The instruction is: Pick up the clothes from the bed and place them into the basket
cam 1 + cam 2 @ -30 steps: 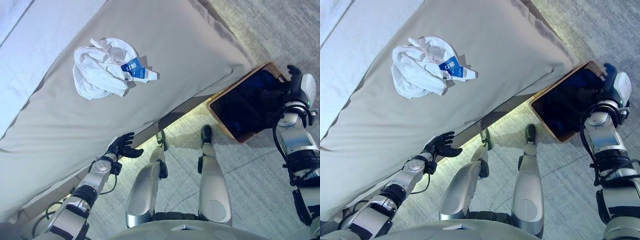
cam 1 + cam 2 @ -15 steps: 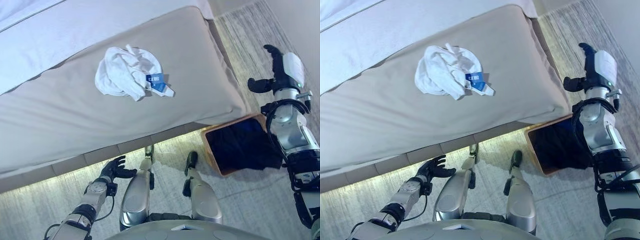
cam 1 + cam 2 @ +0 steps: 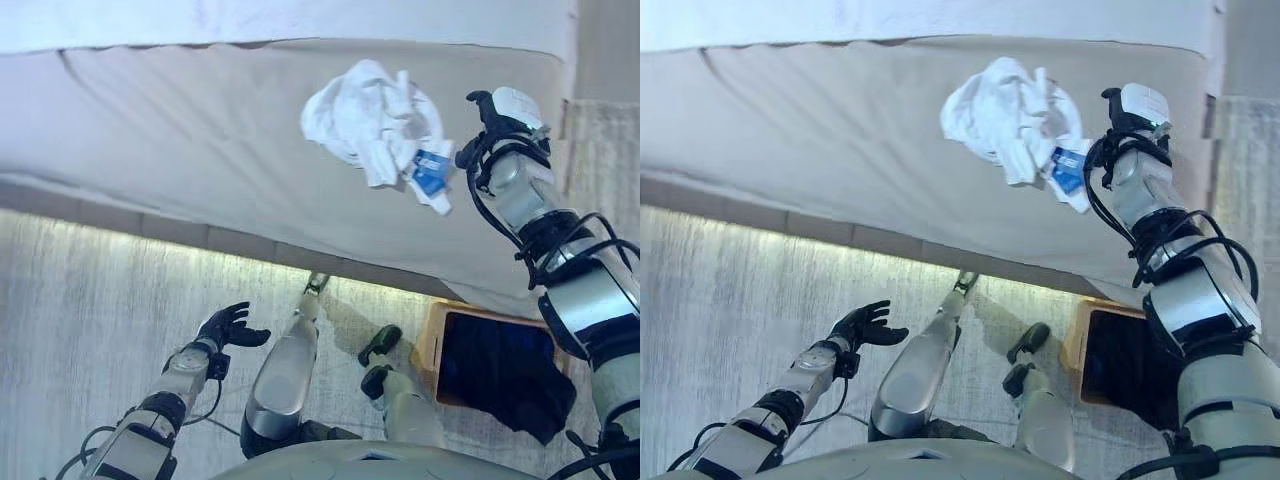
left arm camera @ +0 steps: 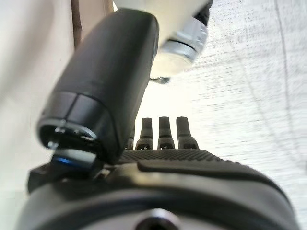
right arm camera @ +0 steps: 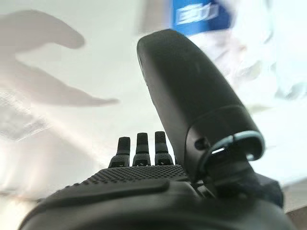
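Note:
A crumpled white garment (image 3: 368, 122) with a blue tag (image 3: 431, 172) lies on the beige bed cover (image 3: 200, 150). My right hand (image 3: 492, 122) is over the bed just right of the garment, apart from it; its fingers (image 5: 139, 143) are straight and open, with the blue tag (image 5: 199, 13) past the thumb. The wooden basket (image 3: 436, 340) stands on the floor by the bed's edge at lower right, with dark clothes (image 3: 505, 380) in it. My left hand (image 3: 228, 328) hangs open and empty low over the floor, fingers (image 4: 163, 129) straight.
A white sheet (image 3: 300, 18) covers the far part of the bed. The bed's base (image 3: 150, 230) runs across the middle, lit underneath. Grey patterned carpet (image 3: 80, 320) lies in front.
The camera has swung, shifting the whole scene. My right hand has come from above the basket over to the bed beside the white garment. The left hand stays low and open.

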Controlling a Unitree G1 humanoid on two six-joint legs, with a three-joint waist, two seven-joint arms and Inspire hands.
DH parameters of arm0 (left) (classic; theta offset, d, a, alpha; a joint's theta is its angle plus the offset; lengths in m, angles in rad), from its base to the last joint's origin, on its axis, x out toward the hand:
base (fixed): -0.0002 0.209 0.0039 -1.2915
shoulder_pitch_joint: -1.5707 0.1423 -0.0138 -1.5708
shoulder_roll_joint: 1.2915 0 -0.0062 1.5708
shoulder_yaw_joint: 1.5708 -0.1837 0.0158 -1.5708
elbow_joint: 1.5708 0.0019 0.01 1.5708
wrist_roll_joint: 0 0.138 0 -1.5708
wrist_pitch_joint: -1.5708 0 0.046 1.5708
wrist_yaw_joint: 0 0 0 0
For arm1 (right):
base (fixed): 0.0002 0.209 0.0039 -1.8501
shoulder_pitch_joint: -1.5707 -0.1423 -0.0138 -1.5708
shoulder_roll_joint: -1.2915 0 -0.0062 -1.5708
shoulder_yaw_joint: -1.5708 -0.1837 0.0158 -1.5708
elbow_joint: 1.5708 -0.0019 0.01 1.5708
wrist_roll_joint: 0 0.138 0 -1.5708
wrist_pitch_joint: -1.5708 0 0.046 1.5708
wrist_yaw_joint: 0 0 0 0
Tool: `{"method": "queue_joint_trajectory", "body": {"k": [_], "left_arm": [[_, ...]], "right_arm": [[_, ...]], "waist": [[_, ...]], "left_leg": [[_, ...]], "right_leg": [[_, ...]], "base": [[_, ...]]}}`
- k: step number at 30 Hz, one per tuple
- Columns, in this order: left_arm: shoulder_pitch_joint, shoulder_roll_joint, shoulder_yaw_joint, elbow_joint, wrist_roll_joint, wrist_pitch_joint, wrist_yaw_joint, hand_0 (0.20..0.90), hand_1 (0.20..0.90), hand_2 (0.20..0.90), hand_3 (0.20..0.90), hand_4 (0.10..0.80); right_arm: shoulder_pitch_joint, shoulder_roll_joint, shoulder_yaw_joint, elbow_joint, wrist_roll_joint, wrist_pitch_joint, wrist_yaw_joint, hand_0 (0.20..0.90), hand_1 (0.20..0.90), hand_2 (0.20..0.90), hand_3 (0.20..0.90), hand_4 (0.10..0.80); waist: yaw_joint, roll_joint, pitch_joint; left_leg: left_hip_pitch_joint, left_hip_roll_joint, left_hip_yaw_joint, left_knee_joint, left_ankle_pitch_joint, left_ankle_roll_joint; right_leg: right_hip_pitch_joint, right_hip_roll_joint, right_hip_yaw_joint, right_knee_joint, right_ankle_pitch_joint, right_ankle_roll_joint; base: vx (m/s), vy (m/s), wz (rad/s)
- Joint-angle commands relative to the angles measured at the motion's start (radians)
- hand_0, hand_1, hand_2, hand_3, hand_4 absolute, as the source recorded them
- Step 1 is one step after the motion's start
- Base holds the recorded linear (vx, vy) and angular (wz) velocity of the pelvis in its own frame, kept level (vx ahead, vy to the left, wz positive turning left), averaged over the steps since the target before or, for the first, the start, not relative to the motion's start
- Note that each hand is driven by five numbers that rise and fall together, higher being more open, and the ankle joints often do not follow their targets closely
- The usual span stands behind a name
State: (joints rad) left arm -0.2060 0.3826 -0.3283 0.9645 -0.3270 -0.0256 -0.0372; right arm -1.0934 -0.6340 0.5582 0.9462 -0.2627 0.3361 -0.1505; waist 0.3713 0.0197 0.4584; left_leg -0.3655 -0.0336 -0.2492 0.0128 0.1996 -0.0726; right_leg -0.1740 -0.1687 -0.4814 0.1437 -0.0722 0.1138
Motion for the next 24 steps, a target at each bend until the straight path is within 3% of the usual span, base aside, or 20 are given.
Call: {"method": "queue_joint_trajectory", "body": {"k": [1, 4, 10, 16, 17, 18, 24], "left_arm": [[0.022, 0.043, -0.006, 0.004, -0.041, -0.042, -0.011, 0.9, 0.9, 0.9, 0.9, 0.8], [0.063, 0.043, 0.003, -0.021, -0.072, -0.068, -0.018, 0.9, 0.9, 0.9, 0.9, 0.8], [0.136, 0.042, 0.032, -0.061, -0.083, -0.085, -0.041, 0.9, 0.9, 0.9, 0.9, 0.8], [0.185, 0.07, 0.06, -0.084, -0.093, -0.111, -0.064, 0.9, 0.9, 0.9, 0.9, 0.8], [0.189, 0.075, 0.064, -0.087, -0.087, -0.114, -0.069, 0.9, 0.9, 0.9, 0.9, 0.8], [0.191, 0.081, 0.065, -0.09, -0.084, -0.117, -0.071, 0.9, 0.9, 0.9, 0.9, 0.8], [0.192, 0.101, 0.062, -0.096, -0.077, -0.134, -0.058, 0.9, 0.9, 0.9, 0.9, 0.8]], "right_arm": [[-0.152, -0.055, 0.03, 0.007, -0.041, 0.037, -0.069, 0.9, 0.9, 0.9, 0.9, 0.8], [-0.185, -0.045, 0.044, 0.089, -0.061, 0.122, -0.054, 0.9, 0.9, 0.9, 0.9, 0.8], [-0.182, -0.025, 0.025, 0.186, -0.055, 0.185, -0.037, 0.9, 0.9, 0.9, 0.9, 0.8], [-0.197, -0.015, 0.026, 0.236, 0.004, 0.188, -0.023, 0.9, 0.9, 0.9, 0.9, 0.8], [-0.198, -0.015, 0.027, 0.239, 0.013, 0.179, -0.019, 0.505, 0.505, 0.505, 0.439, 0.339], [-0.201, -0.013, 0.03, 0.241, 0.027, 0.165, -0.021, 0.3, 0.3, 0.3, 0.2, 0.1], [-0.215, -0.01, 0.04, 0.202, 0.1, 0.043, -0.094, 0.3, 0.3, 0.3, 0.2, 0.1]], "waist": [[0.039, -0.003, 0.061], [0.07, 0.019, 0.062], [0.113, 0.043, 0.062], [0.142, 0.02, 0.062], [0.145, 0.016, 0.062], [0.147, 0.01, 0.062], [0.138, -0.013, 0.062]], "left_leg": [[-0.025, -0.059, 0.061, 0.102, -0.138, 0.1], [-0.09, -0.071, 0.051, 0.124, -0.128, 0.105], [-0.215, -0.09, 0.036, 0.215, -0.139, 0.116], [-0.307, -0.1, 0.007, 0.279, -0.16, 0.122], [-0.316, -0.101, 0.004, 0.286, -0.163, 0.122], [-0.324, -0.099, 0.0, 0.29, -0.165, 0.122], [-0.307, -0.082, -0.009, 0.271, -0.167, 0.117]], "right_leg": [[-0.086, -0.018, 0.021, 0.154, 0.009, -0.055], [-0.132, -0.041, -0.001, 0.203, -0.009, -0.052], [-0.239, -0.079, -0.025, 0.319, -0.04, -0.051], [-0.318, -0.06, -0.053, 0.352, -0.045, -0.043], [-0.324, -0.057, -0.056, 0.351, -0.043, -0.041], [-0.328, -0.051, -0.058, 0.344, -0.04, -0.039], [-0.304, -0.028, -0.052, 0.306, -0.027, -0.032]], "base": [[0.057, 0.105, 0.48], [0.033, 0.113, 0.44], [0.024, 0.065, 0.21], [0.017, -0.052, 0.09], [0.008, -0.09, 0.07], [0.002, -0.086, 0.06], [-0.001, -0.087, -0.04]]}}
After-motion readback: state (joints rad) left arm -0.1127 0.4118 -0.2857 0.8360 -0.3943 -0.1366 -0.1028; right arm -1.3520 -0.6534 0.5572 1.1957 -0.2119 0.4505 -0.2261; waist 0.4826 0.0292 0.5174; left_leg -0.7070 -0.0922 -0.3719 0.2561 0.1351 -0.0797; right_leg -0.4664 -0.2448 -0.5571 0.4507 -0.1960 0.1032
